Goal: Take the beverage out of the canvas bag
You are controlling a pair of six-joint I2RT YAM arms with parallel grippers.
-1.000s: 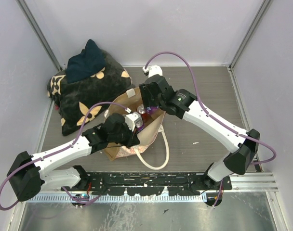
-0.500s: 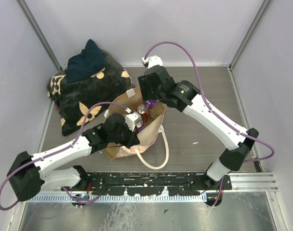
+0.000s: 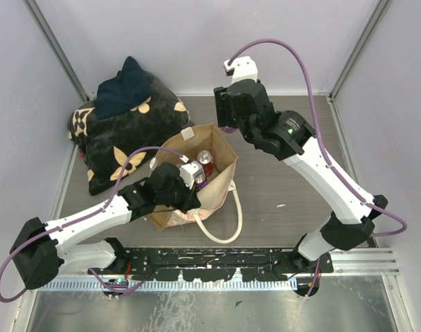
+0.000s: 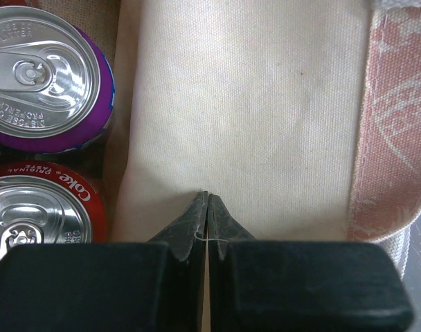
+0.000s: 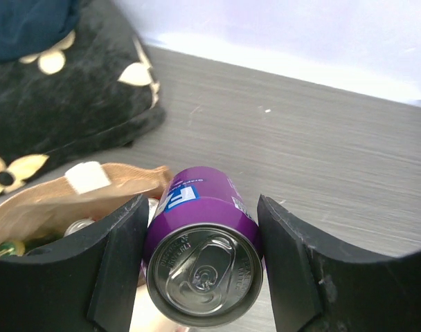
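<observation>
The tan canvas bag stands open in the middle of the table, its cream handle looped toward the front. My right gripper is raised behind the bag's far right rim, shut on a purple beverage can that hangs clear of the bag rim. My left gripper is shut on the bag's cream inner wall at the near side. Inside the bag stand another purple can and a red Coke can; the red can also shows from above.
A black cushion with tan flower marks lies at the back left with a dark blue cloth on it, close to the bag. Grey walls enclose the table. Bare wood-grain table lies right of the bag.
My right gripper has risen out of the bag with the purple can and moved back and right, beyond the bag's rim. The left arm and bag have stayed put.
</observation>
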